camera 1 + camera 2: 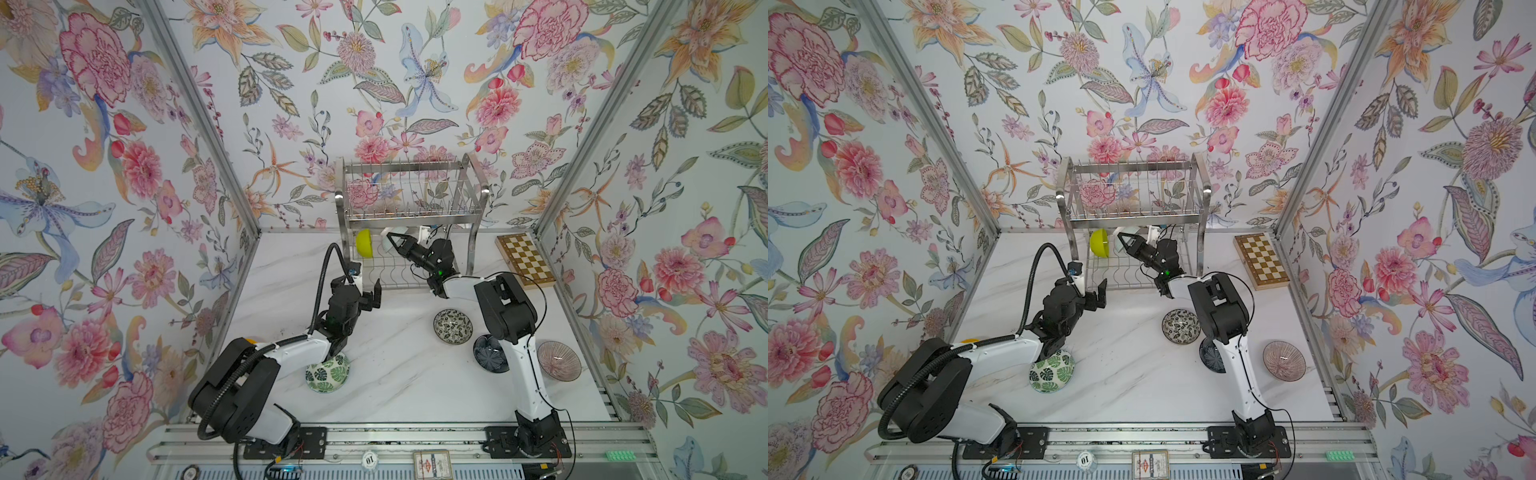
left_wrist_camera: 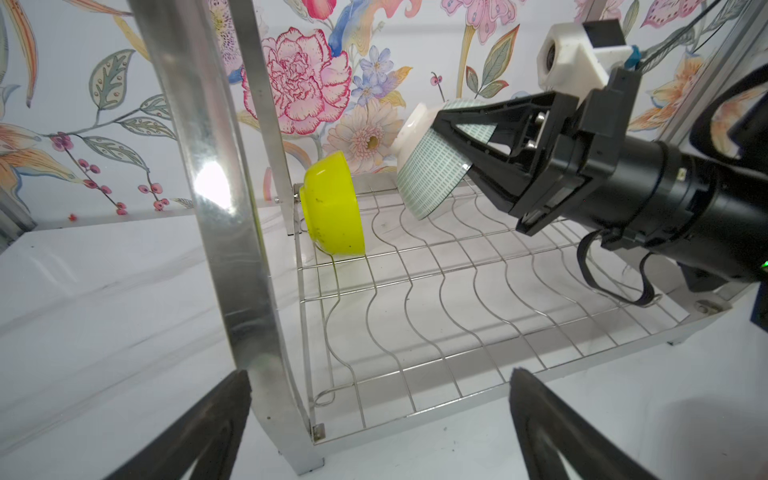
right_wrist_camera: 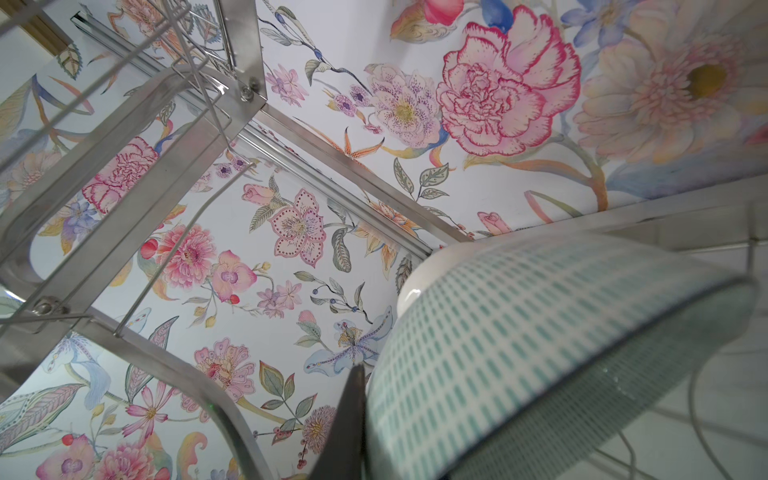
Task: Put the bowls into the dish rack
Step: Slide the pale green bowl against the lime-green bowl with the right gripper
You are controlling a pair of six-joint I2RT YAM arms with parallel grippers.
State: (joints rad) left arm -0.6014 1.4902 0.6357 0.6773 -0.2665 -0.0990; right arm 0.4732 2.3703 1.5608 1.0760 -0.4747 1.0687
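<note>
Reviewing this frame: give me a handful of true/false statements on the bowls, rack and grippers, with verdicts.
1. The right gripper is shut on the pale aqua bowl. True.
2. The left gripper holds the green-leaf bowl. False: it is open and empty; that bowl sits on the table.
3. The lime-yellow bowl stands on edge on the dish rack's lower tier. True.
4. The pink lined bowl is in the rack. False: it lies on the table.

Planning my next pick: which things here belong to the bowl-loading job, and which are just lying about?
Job: rack; lime bowl (in rack); aqua bowl (held); leaf bowl; floral bowl; navy bowl; pink bowl.
Lying about: chessboard; card; green strip.
</note>
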